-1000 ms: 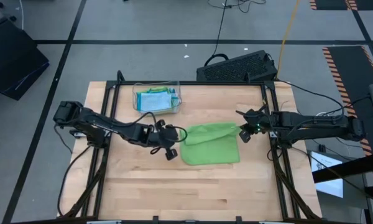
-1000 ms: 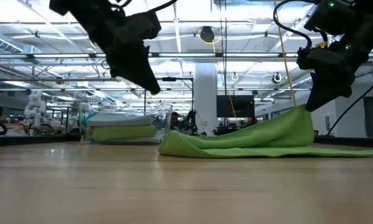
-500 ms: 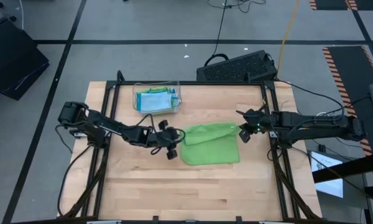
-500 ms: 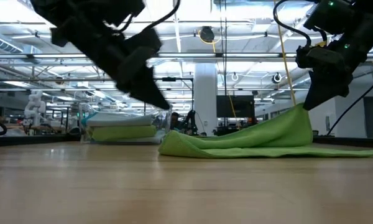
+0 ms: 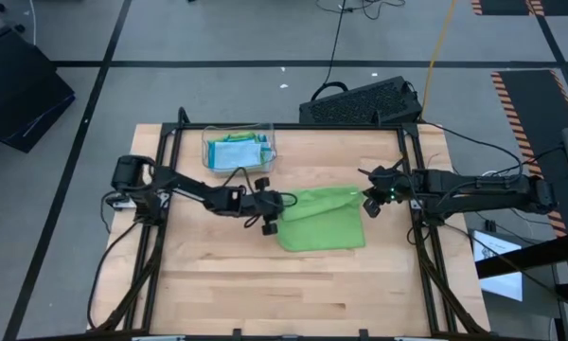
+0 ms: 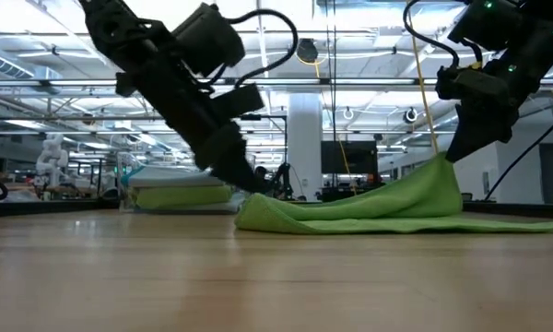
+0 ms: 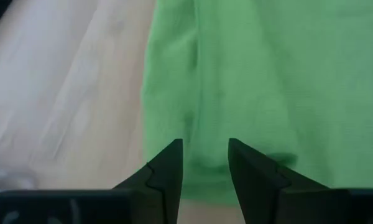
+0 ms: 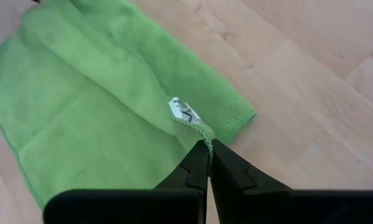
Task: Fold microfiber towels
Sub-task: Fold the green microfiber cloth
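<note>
**Green towel pinched at one corner, left gripper parted at the other edge**

The wooden table (image 5: 293,284) fills the middle of the high view, framed by dark rails, with both arms reaching inward from its sides. A lime green towel (image 5: 322,220) lies on it, a little right of centre, partly doubled over: its far edge is lifted and draped toward the right, while the rest lies flat on the wood. In the low view the cloth (image 6: 378,210) rises from the table in a slope up to the right-hand gripper.

The right gripper (image 5: 371,199) sits at the towel's far right corner. Its fingers are closed together on the cloth's edge, as the right wrist view shows (image 8: 206,163), and the corner hangs raised from that pinch. A small white tag (image 8: 184,111) shows on the fold just beside the fingertips.

The left gripper (image 5: 271,212) is low at the towel's left edge, angled down toward the table. In the left wrist view its two dark fingers (image 7: 165,174) stand apart with a gap between them, the green edge showing in that gap; nothing is clamped between them.

At the table's far left side stands a clear plastic tray (image 5: 239,149) holding a stack of folded towels (image 5: 235,152), light blue and green, well apart from the green towel being worked.
</note>
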